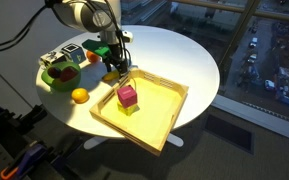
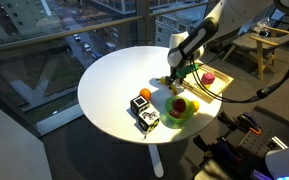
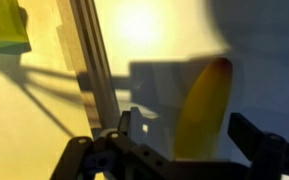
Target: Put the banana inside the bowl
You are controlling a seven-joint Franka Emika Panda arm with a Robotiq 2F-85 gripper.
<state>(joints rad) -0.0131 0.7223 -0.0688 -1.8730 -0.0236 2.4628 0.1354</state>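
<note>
Bowl (image 1: 56,74) on the far left of the frame, green, sitting on the white bench (image 1: 174,50), with an orange (image 1: 79,95) just right of it. Centre frame, the tool (image 1: 115,66) is down low by the upper-left corner of the wooden tray (image 1: 159,120), pink block (image 1: 127,96) on that tray. Wrist view: fingers (image 3: 266,148) spread wide, the banana (image 3: 202,105) lying between them, nothing gripped yet. So this looks like the grasp step. Next move, I'd say: close on the banana's middle, lift clear, then carry it left over the bowl's rim.
</note>
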